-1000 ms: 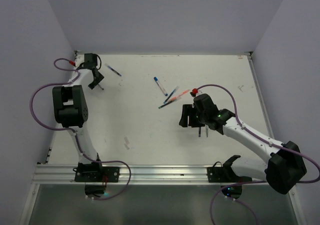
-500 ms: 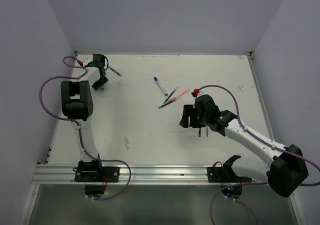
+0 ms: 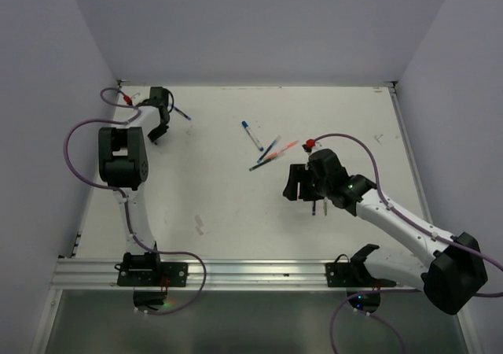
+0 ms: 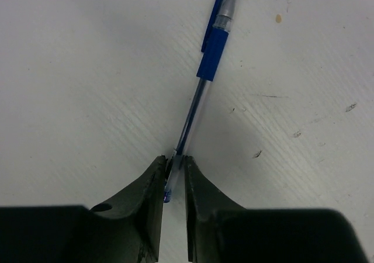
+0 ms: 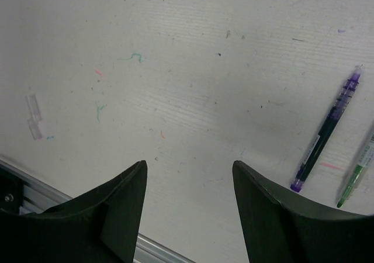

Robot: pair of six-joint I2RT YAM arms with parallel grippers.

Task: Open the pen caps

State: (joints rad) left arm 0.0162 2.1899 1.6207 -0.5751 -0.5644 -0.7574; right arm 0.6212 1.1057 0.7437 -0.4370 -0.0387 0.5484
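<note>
In the left wrist view my left gripper (image 4: 174, 165) is shut on the tail end of a clear-barrelled blue pen (image 4: 193, 114) that lies on the table. Its blue cap (image 4: 213, 54) sits on the far end. The top view shows this gripper (image 3: 168, 107) and the pen (image 3: 182, 114) at the far left. My right gripper (image 5: 188, 184) is open and empty above bare table; in the top view it (image 3: 300, 185) is right of centre. A white pen with a blue cap (image 3: 251, 134), a dark pen (image 3: 269, 149) and an orange-red pen (image 3: 281, 150) lie in the middle.
A purple pen (image 5: 327, 135) and a green pen (image 5: 357, 177) lie to the right of my right gripper. Small clear plastic pieces (image 5: 33, 117) lie to its left. The metal rail (image 3: 236, 274) runs along the near edge. Walls enclose the table on three sides.
My left gripper has moved down, onto the tail of the blue pen at the far left. My right arm has risen slightly and stays open.
</note>
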